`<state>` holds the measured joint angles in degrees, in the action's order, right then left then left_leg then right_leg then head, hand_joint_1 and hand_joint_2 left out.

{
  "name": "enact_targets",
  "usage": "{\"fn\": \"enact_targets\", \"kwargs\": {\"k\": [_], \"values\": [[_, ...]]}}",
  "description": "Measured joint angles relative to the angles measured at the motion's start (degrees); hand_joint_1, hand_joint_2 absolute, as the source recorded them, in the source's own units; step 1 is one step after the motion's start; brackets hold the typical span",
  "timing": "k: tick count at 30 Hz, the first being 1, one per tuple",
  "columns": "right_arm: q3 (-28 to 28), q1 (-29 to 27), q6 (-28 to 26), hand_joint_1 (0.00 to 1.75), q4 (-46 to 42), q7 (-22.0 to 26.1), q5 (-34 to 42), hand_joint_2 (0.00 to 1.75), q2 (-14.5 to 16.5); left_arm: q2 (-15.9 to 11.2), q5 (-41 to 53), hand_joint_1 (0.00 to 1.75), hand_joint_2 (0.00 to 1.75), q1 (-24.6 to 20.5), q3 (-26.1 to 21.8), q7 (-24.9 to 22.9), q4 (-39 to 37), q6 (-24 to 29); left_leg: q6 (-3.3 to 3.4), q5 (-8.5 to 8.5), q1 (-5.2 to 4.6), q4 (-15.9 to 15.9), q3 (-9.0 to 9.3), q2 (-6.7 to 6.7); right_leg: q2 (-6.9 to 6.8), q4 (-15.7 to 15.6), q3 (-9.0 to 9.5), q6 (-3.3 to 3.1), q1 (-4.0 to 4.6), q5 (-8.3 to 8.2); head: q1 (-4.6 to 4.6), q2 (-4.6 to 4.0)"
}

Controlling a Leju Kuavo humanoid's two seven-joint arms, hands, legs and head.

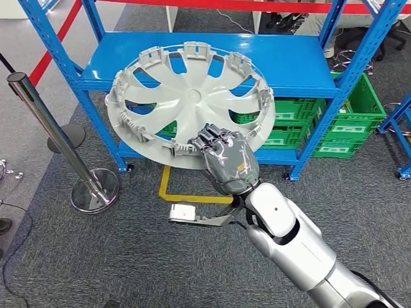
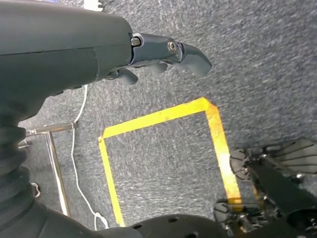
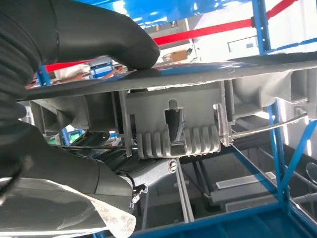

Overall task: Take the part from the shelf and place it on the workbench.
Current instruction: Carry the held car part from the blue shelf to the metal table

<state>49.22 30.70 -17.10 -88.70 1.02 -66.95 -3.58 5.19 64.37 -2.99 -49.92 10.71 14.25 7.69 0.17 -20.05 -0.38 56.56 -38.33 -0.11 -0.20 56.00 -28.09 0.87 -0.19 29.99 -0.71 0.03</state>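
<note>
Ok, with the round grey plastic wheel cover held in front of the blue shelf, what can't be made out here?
- Workbench: cannot be located from these pictures.
- Round grey plastic wheel cover: its outer face is turned away in the head view; the right hand covers the gripped rim.
- Green plastic crates: contents too small, partly behind the cover and blue metal shelf.
- Left hand: fingers partly behind its own grey housing, left wrist view.

green crates (image 1: pixel 349 125) under shelf | steel stanchion (image 1: pixel 58 138) left | yellow floor tape (image 1: pixel 194 196) on grey carpet (image 1: pixel 121 256)
</note>
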Motion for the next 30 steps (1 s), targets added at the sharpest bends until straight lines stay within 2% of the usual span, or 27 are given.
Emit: {"fn": "enact_targets", "kwargs": {"k": [1, 2, 4, 5, 6, 7, 8, 9, 10, 11, 12, 13, 15, 16, 17, 18, 20, 21, 22, 23, 24, 25, 26, 27, 28, 29, 30], "values": [[0.0, 0.1, 0.1, 1.75, 0.0, 0.0, 0.0, 1.75, 0.0, -0.1, 0.0, 0.00, 1.75, 0.0, 0.0, 0.0, 0.0, 0.0, -0.35, -0.91, 0.05, 0.6, -0.40, -0.09, -0.11, -0.1, -0.43, -0.38, -0.13, -0.57, -0.08, 0.00], [0.0, 0.2, 0.1, 1.75, 0.1, 0.0, 0.0, 1.75, 0.1, -0.1, 0.0, 0.00, 1.75, 0.1, 0.0, 0.0, 0.0, 0.0, -0.73, -2.94, 0.15, 2.2, -1.01, -0.17, -0.24, -0.2, -0.97, -0.83, -0.28, -1.20, -0.19, -0.01], [0.0, 0.3, 0.3, 1.75, 0.2, 0.0, 0.0, 1.75, 0.1, -0.1, 0.0, 0.00, 1.75, 0.1, 0.0, 0.0, 0.0, -0.1, -1.37, -8.90, 0.50, 8.9, -2.70, -0.17, -0.35, 0.1, -2.41, -1.41, -0.39, -2.27, -0.38, -0.01], [0.0, 0.3, 0.3, 1.75, 0.3, 0.0, 0.0, 1.75, 0.1, -0.1, 0.0, 0.00, 1.75, 0.1, 0.0, 0.0, 0.0, -0.1, -1.59, -11.09, 0.67, 12.9, -3.38, -0.14, -0.39, 0.4, -3.32, -1.50, -0.38, -2.76, -0.40, -0.01], [0.1, 0.3, 0.4, 1.75, 0.4, 0.0, 0.0, 1.75, 0.1, -0.1, -0.1, 0.00, 1.75, 0.0, 0.0, 0.0, 0.0, -0.1, -1.75, -11.97, 0.80, 15.9, -3.60, -0.13, -0.41, 0.7, -4.28, -1.48, -0.37, -3.27, -0.41, -0.01], [0.1, 0.3, 0.4, 1.75, 0.4, 0.0, 0.0, 1.75, 0.1, -0.1, -0.1, 0.00, 1.75, 0.0, 0.0, 0.0, 0.0, -0.1, -1.85, -11.49, 0.88, 17.4, -3.17, -0.13, -0.43, 1.1, -5.31, -1.41, -0.37, -3.76, -0.42, -0.01], [0.1, 0.3, 0.4, 1.75, 0.5, 0.0, 0.0, 1.75, 0.1, -0.1, -0.1, 0.00, 1.75, 0.0, 0.0, 0.0, 0.0, -0.1, -1.88, -9.98, 0.94, 17.0, -1.86, -0.13, -0.44, 1.5, -6.37, -1.30, -0.38, -4.25, -0.43, -0.01], [0.1, 0.3, 0.4, 1.75, 0.5, 0.0, 0.0, 1.75, 0.1, -0.2, -0.1, 0.00, 1.75, -0.1, 0.0, 0.0, 0.0, -0.1, -1.84, -8.37, 0.98, 14.8, 0.37, -0.13, -0.43, 1.9, -7.37, -1.14, -0.38, -4.71, -0.43, -0.01], [0.1, 0.3, 0.4, 1.75, 0.5, 0.0, 0.1, 1.75, 0.1, -0.2, -0.1, 0.00, 1.75, -0.1, 0.0, 0.0, 0.0, -0.1, -1.72, -7.83, 0.95, 11.2, 3.23, -0.15, -0.41, 2.2, -8.24, -0.89, -0.33, -5.14, -0.44, -0.01], [0.0, 0.3, 0.4, 1.75, 0.5, 0.0, 0.1, 1.75, 0.2, -0.2, -0.1, 0.00, 1.75, -0.2, 0.0, 0.0, 0.0, -0.1, -1.48, -8.18, 0.88, 7.0, 6.19, -0.20, -0.43, 2.5, -8.86, -0.61, -0.27, -5.57, -0.38, -0.01], [0.0, 0.4, 0.4, 1.75, 0.5, 0.0, 0.1, 1.75, 0.2, -0.2, -0.1, 0.00, 1.75, -0.3, 0.0, 0.0, 0.0, -0.1, -1.20, -8.98, 0.77, 3.7, 8.28, -0.24, -0.46, 2.5, -9.23, -0.33, -0.21, -6.10, -0.34, -0.01], [0.0, 0.5, 0.4, 1.75, 0.5, 0.0, 0.1, 1.75, 0.2, -0.2, -0.1, 0.00, 1.75, -0.3, 0.0, 0.0, 0.1, -0.1, -0.90, -9.80, 0.61, 1.6, 9.38, -0.29, -0.51, 2.5, -9.46, -0.06, -0.20, -6.67, -0.31, -0.01], [0.0, 0.6, 0.5, 1.75, 0.6, 0.0, 0.1, 1.75, 0.2, -0.2, -0.1, 0.00, 1.75, -0.3, 0.0, -0.1, 0.1, -0.1, -0.14, -9.24, 0.53, 0.6, 9.13, -0.20, -0.48, 2.1, -9.86, 0.50, -0.34, -7.61, -0.28, 0.00], [0.0, 0.6, 0.5, 1.75, 0.6, 0.0, 0.1, 1.75, 0.2, -0.2, -0.1, 0.00, 1.75, -0.3, 0.0, -0.1, 0.1, -0.1, 0.31, -8.60, 0.57, 0.4, 8.68, -0.07, -0.35, 2.5, -10.35, 0.75, -0.39, -6.98, -0.22, -0.01], [0.0, 0.6, 0.5, 1.75, 0.6, 0.0, 0.1, 1.75, 0.2, -0.2, -0.1, 0.00, 1.75, -0.3, 0.0, -0.1, 0.1, -0.1, 0.81, -7.90, 0.65, 0.3, 8.11, 0.07, -0.19, 3.8, -11.01, 0.97, -0.41, -5.27, -0.09, -0.01], [-0.1, 0.6, 0.5, 1.75, 0.7, 0.0, 0.2, 1.75, 0.2, -0.2, -0.1, 0.00, 1.75, -0.3, 0.0, -0.1, 0.1, -0.1, 1.21, -7.21, 0.71, 0.2, 7.44, 0.21, -0.05, 6.3, -11.87, 1.10, -0.43, -2.61, 0.03, -0.01], [0.0, 0.6, 0.5, 1.75, 0.7, 0.0, 0.2, 1.75, 0.2, -0.2, -0.1, 0.00, 1.75, -0.3, 0.0, -0.1, 0.1, -0.1, 1.64, -5.89, 0.52, 0.2, 5.86, 0.25, 0.01, 13.8, -13.48, 1.23, -0.42, 2.80, 0.25, -0.01], [0.0, 0.6, 0.5, 1.75, 0.8, 0.0, 0.2, 1.75, 0.2, -0.2, -0.1, 0.00, 1.75, -0.3, 0.0, -0.1, 0.1, -0.1, 1.67, -5.21, 0.41, 0.2, 5.03, 0.25, 0.01, 17.0, -13.80, 1.25, -0.41, 3.90, 0.25, -0.01], [0.0, 0.6, 0.5, 1.75, 0.8, 0.0, 0.2, 1.75, 0.2, -0.2, -0.1, 0.00, 1.75, -0.3, 0.0, -0.1, 0.1, -0.1, 1.67, -4.53, 0.29, 0.3, 4.16, 0.25, 0.01, 18.9, -13.47, 1.21, -0.40, 3.60, 0.25, -0.01], [0.0, 0.6, 0.5, 1.75, 0.9, 0.0, 0.2, 1.75, 0.2, -0.2, -0.1, 0.00, 1.75, -0.3, 0.0, -0.2, 0.1, -0.1, 1.63, -3.87, 0.18, 0.3, 3.33, 0.25, 0.01, 19.0, -12.37, 1.09, -0.38, 2.21, 0.26, -0.01], [0.0, 0.6, 0.5, 1.75, 1.0, 0.0, 0.2, 1.75, 0.2, -0.2, -0.1, 0.00, 1.75, -0.3, 0.0, -0.1, 0.1, -0.1, 1.56, -3.20, 0.08, 0.3, 2.51, 0.24, 0.01, 17.2, -10.25, 0.85, -0.35, 0.44, 0.25, -0.01], [0.0, 0.7, 0.6, 1.75, 1.0, 0.0, 0.3, 1.75, 0.2, -0.2, -0.1, 0.00, 1.75, -0.3, 0.0, -0.1, 0.1, -0.1, 1.46, -2.56, 0.01, 0.3, 1.82, 0.22, 0.02, 13.6, -7.25, 0.49, -0.26, -0.57, 0.25, -0.01], [0.0, 0.7, 0.6, 1.75, 1.0, 0.0, 0.3, 1.75, 0.3, -0.2, -0.1, 0.00, 1.75, -0.3, 0.0, -0.1, 0.1, -0.1, 1.30, -2.01, -0.12, 0.4, 1.24, 0.18, 0.02, 9.2, -3.86, 0.15, -0.13, -0.56, 0.24, -0.01], [0.0, 0.8, 0.6, 1.75, 0.9, 0.0, 0.3, 1.75, 0.3, -0.1, -0.1, 0.00, 1.75, -0.3, 0.0, -0.1, 0.1, -0.1, 1.10, -1.34, -0.19, 0.4, 0.78, 0.16, 0.02, 4.8, -0.82, -0.02, 0.00, 0.18, 0.21, -0.01], [0.0, 0.9, 0.6, 1.75, 0.9, 0.0, 0.4, 1.75, 0.4, -0.1, -0.2, 0.00, 1.75, -0.3, 0.0, -0.1, 0.1, -0.1, 0.83, -0.67, -0.17, 0.3, 0.50, 0.15, 0.05, 1.8, 1.06, -0.09, 0.16, 1.01, 0.21, -0.01], [0.0, 1.0, 0.6, 1.75, 0.9, 0.0, 0.4, 1.75, 0.4, -0.1, -0.2, 0.00, 1.75, -0.3, 0.0, -0.1, 0.1, -0.1, 0.52, 0.04, -0.13, 0.1, 0.27, 0.16, 0.06, 0.3, 1.80, -0.08, 0.32, 1.39, 0.21, -0.01], [0.0, 1.0, 0.6, 1.75, 1.0, 0.0, 0.4, 1.75, 0.4, -0.2, -0.3, 0.00, 1.75, -0.2, 0.0, -0.1, 0.1, -0.1, 0.20, 0.73, -0.06, -0.1, 0.05, 0.14, 0.05, -0.2, 1.51, -0.19, 0.29, 1.10, 0.23, -0.01]]}}
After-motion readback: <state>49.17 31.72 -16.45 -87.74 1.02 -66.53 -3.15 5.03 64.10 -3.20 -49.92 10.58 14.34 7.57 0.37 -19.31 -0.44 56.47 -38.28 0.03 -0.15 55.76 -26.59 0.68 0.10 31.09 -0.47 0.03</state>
